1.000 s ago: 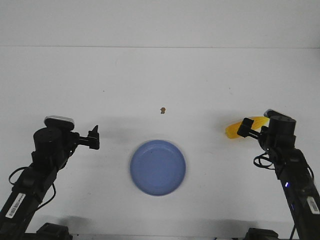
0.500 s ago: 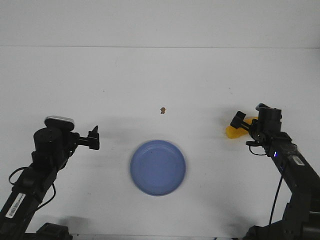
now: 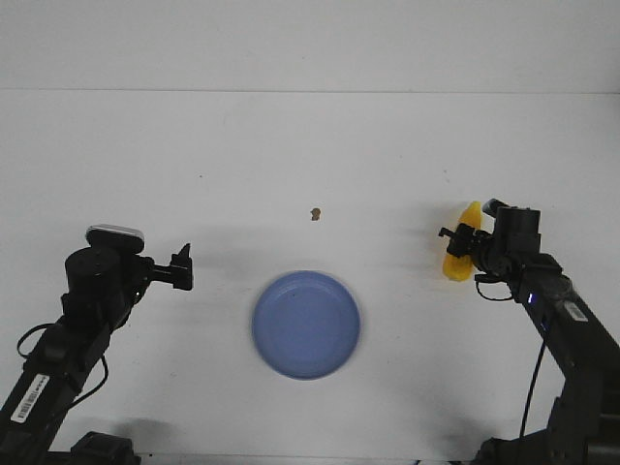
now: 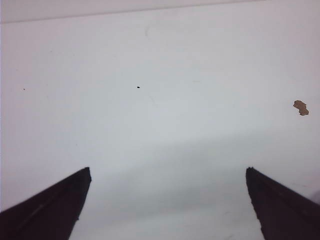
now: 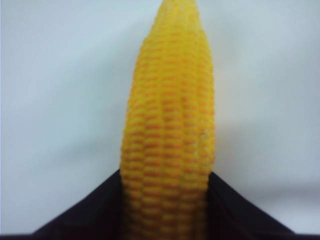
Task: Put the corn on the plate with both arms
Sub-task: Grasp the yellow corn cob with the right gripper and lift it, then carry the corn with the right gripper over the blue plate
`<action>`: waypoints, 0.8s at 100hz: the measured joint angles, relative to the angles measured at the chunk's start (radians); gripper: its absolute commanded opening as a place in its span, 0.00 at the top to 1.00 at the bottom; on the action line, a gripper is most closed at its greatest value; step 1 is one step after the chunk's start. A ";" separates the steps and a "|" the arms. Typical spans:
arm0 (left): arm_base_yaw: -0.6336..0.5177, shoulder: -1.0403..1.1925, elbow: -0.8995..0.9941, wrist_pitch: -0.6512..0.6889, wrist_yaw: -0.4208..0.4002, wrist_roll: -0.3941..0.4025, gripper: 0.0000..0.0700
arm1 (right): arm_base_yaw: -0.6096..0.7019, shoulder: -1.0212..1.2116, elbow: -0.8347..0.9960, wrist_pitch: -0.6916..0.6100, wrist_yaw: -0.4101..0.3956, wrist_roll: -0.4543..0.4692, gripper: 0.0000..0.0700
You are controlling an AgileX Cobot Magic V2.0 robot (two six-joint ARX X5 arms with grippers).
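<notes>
My right gripper (image 3: 465, 242) pinches the corn (image 3: 462, 254) around its middle, well right of the plate (image 3: 306, 324); held by 1 gripper, it may pivot or slip on the way; my left gripper (image 3: 180, 263) hangs open, empty.
</notes>
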 measured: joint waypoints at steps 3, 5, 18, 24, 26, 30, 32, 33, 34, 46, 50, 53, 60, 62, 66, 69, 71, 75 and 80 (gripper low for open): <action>0.000 0.000 0.000 0.000 0.000 0.000 0.10 | 0.018 -0.031 0.000 -0.012 -0.001 -0.010 0.74; 0.000 0.000 0.000 0.000 0.000 0.000 0.10 | 0.031 -0.053 0.000 -0.021 -0.002 -0.017 0.74; 0.000 0.000 0.000 0.000 0.000 0.000 0.10 | 0.152 -0.193 0.003 -0.097 -0.003 -0.059 0.72; 0.000 0.000 0.000 0.000 0.000 0.000 0.10 | 0.226 -0.229 0.004 -0.131 -0.003 -0.068 0.71; 0.000 0.000 0.000 0.000 0.000 0.000 0.10 | 0.253 -0.236 0.004 -0.138 -0.003 -0.071 0.71; 0.000 0.000 0.000 0.000 0.000 0.000 0.10 | 0.306 -0.242 0.004 -0.147 -0.003 -0.076 0.70; 0.000 0.000 0.000 0.000 0.000 0.000 0.10 | 0.334 -0.242 0.004 -0.148 -0.003 -0.077 0.70; 0.000 0.000 0.000 0.000 0.000 0.000 0.10 | 0.348 -0.242 0.004 -0.150 -0.003 -0.078 0.70; 0.000 0.000 0.000 0.000 0.000 0.000 0.10 | 0.361 -0.242 0.004 -0.151 -0.003 -0.078 0.70; 0.000 0.000 0.000 0.000 0.000 0.000 0.10 | 0.517 -0.229 0.004 -0.150 0.006 -0.078 0.70; 0.000 0.000 0.000 0.000 0.000 0.000 0.10 | 0.564 -0.218 0.004 -0.135 0.018 -0.077 0.70; 0.000 0.000 0.000 0.000 0.000 0.000 0.10 | 0.598 -0.205 0.004 -0.122 0.027 -0.077 0.69; 0.000 0.000 0.000 0.000 0.000 0.000 0.10 | 0.664 -0.166 0.004 -0.100 0.040 -0.074 0.66; 0.000 0.000 0.000 0.000 0.000 0.000 0.10 | 0.680 -0.153 0.004 -0.097 0.045 -0.073 0.65; 0.000 0.000 0.000 0.000 0.000 0.000 0.10 | 0.707 -0.127 0.004 -0.089 0.047 -0.070 0.62; 0.000 0.000 0.000 0.000 0.000 0.000 0.10 | 0.725 -0.107 0.004 -0.084 0.047 -0.067 0.60; 0.000 0.000 0.000 0.000 0.000 0.000 0.10 | 0.736 -0.094 0.004 -0.082 0.047 -0.066 0.59; 0.000 0.000 0.000 0.000 0.000 0.000 0.10 | 0.755 -0.068 0.004 -0.080 0.047 -0.061 0.56; 0.000 0.000 0.000 0.000 0.000 0.000 0.10 | 0.774 -0.039 0.004 -0.081 0.047 -0.058 0.49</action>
